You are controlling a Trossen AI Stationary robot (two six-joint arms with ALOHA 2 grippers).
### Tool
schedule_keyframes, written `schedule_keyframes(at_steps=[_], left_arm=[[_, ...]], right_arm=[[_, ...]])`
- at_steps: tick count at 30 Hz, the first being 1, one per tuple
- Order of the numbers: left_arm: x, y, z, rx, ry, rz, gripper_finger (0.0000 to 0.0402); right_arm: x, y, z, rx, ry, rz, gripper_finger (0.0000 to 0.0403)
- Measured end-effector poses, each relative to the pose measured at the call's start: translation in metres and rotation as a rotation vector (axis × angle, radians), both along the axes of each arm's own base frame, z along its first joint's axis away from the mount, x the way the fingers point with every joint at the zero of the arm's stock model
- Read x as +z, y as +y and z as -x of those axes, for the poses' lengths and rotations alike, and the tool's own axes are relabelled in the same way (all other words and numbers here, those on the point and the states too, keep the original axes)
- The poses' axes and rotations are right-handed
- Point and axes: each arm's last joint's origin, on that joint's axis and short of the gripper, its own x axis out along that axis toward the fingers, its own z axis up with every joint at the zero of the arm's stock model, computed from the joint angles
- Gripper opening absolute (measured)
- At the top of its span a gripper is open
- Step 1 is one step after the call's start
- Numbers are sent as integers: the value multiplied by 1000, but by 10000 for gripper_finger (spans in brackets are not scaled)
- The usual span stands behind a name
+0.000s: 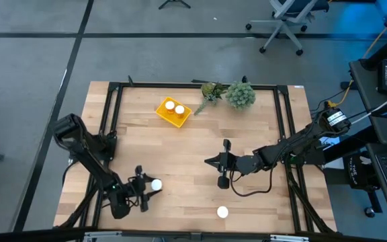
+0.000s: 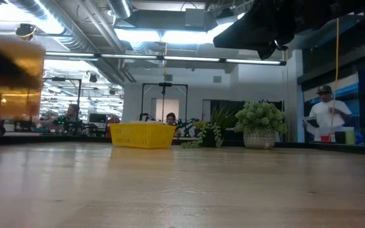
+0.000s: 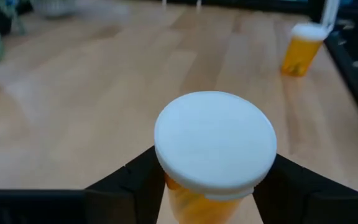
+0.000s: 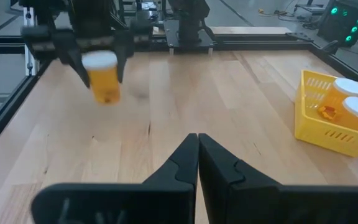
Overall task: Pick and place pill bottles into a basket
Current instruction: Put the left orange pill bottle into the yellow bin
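Note:
My left gripper (image 1: 152,187) is shut on a pill bottle (image 3: 215,146) with a white cap and an orange body, near the table's front left. It also shows in the right wrist view (image 4: 102,78). A second bottle (image 1: 222,212) stands upright on the table near the front edge, and also shows in the left wrist view (image 3: 302,50). The yellow basket (image 1: 165,115) stands at the far middle with two bottles (image 1: 175,107) inside. My right gripper (image 4: 197,155) is shut and empty above the table's middle (image 1: 208,161). My left gripper pinches the bottle's orange body (image 3: 188,202) just under the cap, one finger on each side. The fingers (image 4: 73,59) slant down at it from the table's left. The bottle is upright and lifted clear of the table.
Two green plant clumps (image 1: 240,94) stand at the far edge, right of the basket. A black frame (image 1: 113,107) runs round the tabletop. Bare wood lies between the held bottle and the basket. People show in the room beyond (image 2: 327,114).

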Motion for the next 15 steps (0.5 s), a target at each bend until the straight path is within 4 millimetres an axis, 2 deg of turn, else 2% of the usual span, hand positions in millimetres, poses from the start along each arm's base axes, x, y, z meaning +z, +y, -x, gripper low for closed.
schedule_keyframes(at_steps=[9,15], left_arm=[[59,12,8,-73,-84,-7,198],[84,24,16,-104,-105,-8,197]], right_arm=[[0,0,0,-1,0,-2,16],[0,0,0,-1,0,-2,16]])
